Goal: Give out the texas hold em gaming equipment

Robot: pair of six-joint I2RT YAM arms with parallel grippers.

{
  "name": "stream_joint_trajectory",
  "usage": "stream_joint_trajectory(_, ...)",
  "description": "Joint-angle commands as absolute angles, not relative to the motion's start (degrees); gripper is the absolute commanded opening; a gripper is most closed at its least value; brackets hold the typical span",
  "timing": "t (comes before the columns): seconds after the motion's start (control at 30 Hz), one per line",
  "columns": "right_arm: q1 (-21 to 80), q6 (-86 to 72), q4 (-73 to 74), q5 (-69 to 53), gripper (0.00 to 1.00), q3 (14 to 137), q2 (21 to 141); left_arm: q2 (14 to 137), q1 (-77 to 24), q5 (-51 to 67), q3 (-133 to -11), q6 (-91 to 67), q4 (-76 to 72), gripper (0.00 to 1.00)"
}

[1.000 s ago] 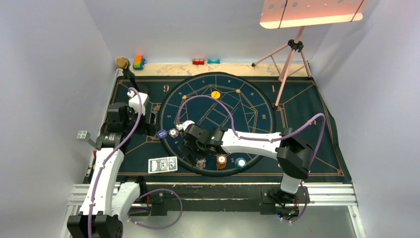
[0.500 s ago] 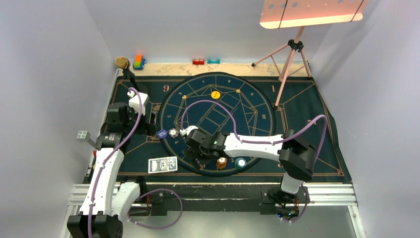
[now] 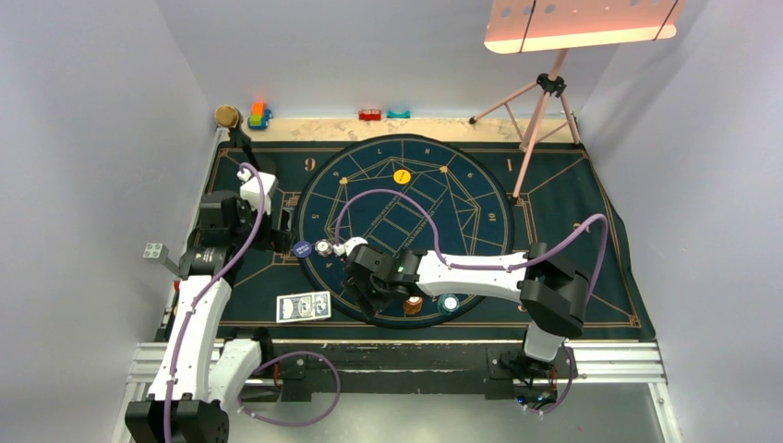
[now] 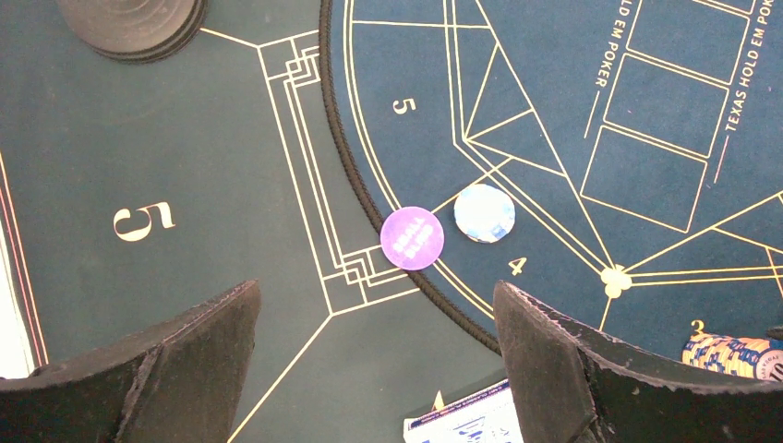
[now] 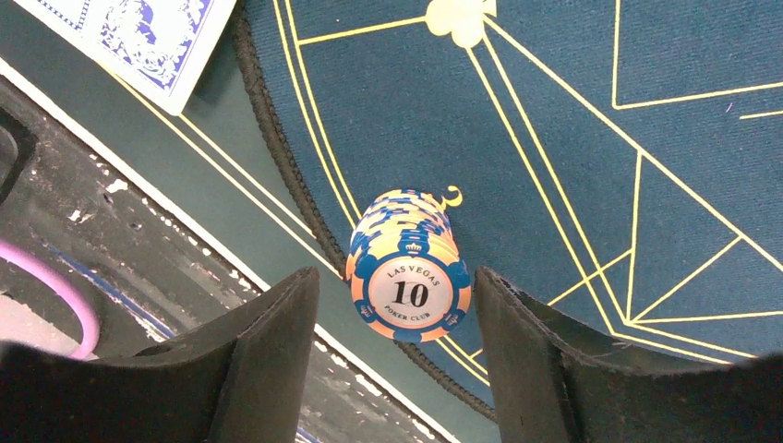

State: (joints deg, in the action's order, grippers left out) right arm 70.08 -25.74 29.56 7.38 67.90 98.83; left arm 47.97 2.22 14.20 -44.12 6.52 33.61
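My right claw hangs low over the mat, jaws apart, with the chip stack standing between them. The top chip reads ten. The right jaw sits at the stack's edge, and I cannot tell whether it touches. Beside the left jaw a sliver of mat shows, so I call this claw open around the stack, not gripping it. The stack stands just inside the circle's corded rim, by the number three. Ahead of this claw and off to its left, a corner of the cards shows.

From overhead, a brown stack and a teal chip lie just to the right of that claw. The yellow disc lies well ahead of it, across the circle.

My left claw stands wide open above the mat, holding nothing. Just ahead of it the blue disc, which reads violet through this camera, lies on the circle's rim. The white chip is just beside the disc on its right, a hair apart. The cards' edge pokes out by the right jaw.
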Motion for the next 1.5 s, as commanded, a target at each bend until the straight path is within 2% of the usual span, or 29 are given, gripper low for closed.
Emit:
stream_joint_trajectory(0.0,70.22,-26.53,28.65,8.32,0.64,68.62,98.79,46.93,2.64,14.61,-43.51,6.35,32.07,1.00)
stream_joint_trajectory(0.23,70.22,-25.89,28.48,8.62,0.59,68.66,99.67,46.81,2.64,14.60,-43.51,6.34,32.01,1.00)
stream_joint_trajectory(0.47,70.22,-26.10,28.36,8.87,0.39,68.51,99.88,46.17,2.64,14.41,-43.34,6.34,31.90,1.00)
stream_joint_trajectory(0.63,70.23,-26.43,28.60,9.05,0.34,68.38,100.24,46.20,2.64,14.40,-43.42,6.38,31.88,1.00)
stream_joint_trajectory(0.7,70.20,-26.45,29.28,9.68,0.37,68.68,100.89,46.25,2.64,14.33,-43.42,6.34,31.89,1.00)
stream_joint_trajectory(0.77,70.22,-26.03,30.29,11.30,0.53,69.36,101.75,46.21,2.64,14.36,-43.42,6.35,31.86,1.00)
stream_joint_trajectory(0.83,70.22,-26.18,30.14,11.47,0.59,69.40,101.88,46.18,2.64,14.37,-43.42,6.35,31.95,1.00)
stream_joint_trajectory(1.2,70.23,-26.72,29.49,11.08,0.55,69.88,100.61,45.94,2.64,14.31,-43.42,6.36,31.95,1.00)
stream_joint_trajectory(1.47,70.22,-26.22,30.23,11.31,0.61,70.97,98.77,46.01,2.64,14.52,-43.35,6.48,31.99,1.00)
